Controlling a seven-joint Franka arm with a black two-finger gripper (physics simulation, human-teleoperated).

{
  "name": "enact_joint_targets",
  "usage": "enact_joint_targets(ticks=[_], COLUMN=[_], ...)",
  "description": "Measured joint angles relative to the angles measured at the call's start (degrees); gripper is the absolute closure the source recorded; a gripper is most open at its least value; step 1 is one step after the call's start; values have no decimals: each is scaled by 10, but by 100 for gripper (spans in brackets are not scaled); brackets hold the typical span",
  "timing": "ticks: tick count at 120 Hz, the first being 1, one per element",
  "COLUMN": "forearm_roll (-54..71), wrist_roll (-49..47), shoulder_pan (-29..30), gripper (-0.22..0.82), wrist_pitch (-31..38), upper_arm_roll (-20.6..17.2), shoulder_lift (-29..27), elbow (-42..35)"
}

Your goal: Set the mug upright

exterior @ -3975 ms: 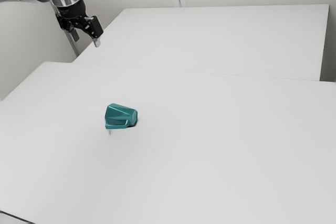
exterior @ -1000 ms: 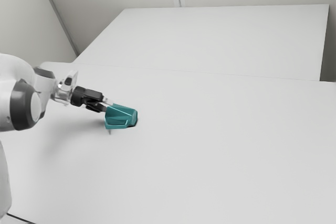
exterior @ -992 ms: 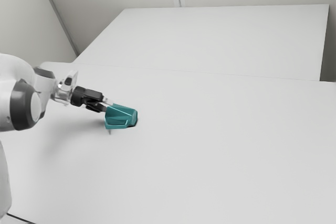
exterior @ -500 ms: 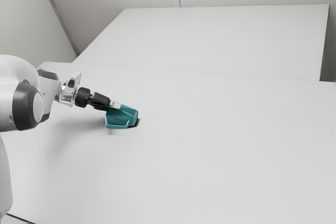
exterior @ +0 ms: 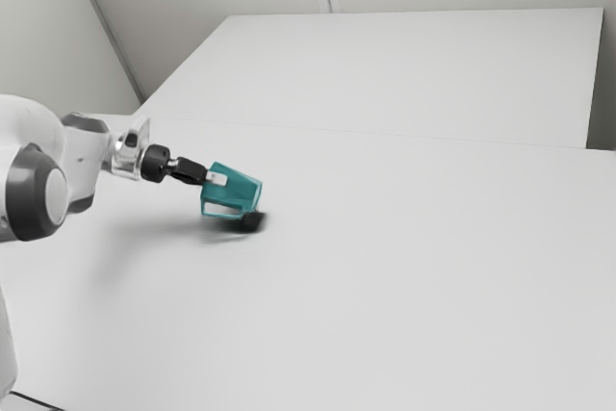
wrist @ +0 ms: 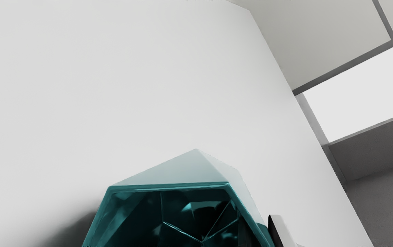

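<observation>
Tabletop edge well apart from mug

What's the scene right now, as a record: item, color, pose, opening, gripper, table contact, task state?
item: mug
color: teal
pose: tilted, base end lower and toward the exterior view's right
opening: faces back toward the gripper; faceted inside visible in the wrist view
gripper: shut on the mug's wall, near the rim
table contact: can't tell; a dark shadow lies on the table at the base end
task state: mug not upright
</observation>
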Motion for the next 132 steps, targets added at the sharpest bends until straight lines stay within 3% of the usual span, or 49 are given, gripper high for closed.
enact_joint_targets(ticks=[25,67,101,132], forearm_roll=[52,285,454,528], wrist_roll=[-11,-97,-203,-295], shoulder_pan=[-51,-74,-81,-86], gripper=[77,78,78,79], wrist_pitch=[61,218,284,316], upper_arm_roll=[-3,-59,-120,-159], shoulder_lift=[-65,-133,-150,-150], elbow=[-13,-24,-28,-37])
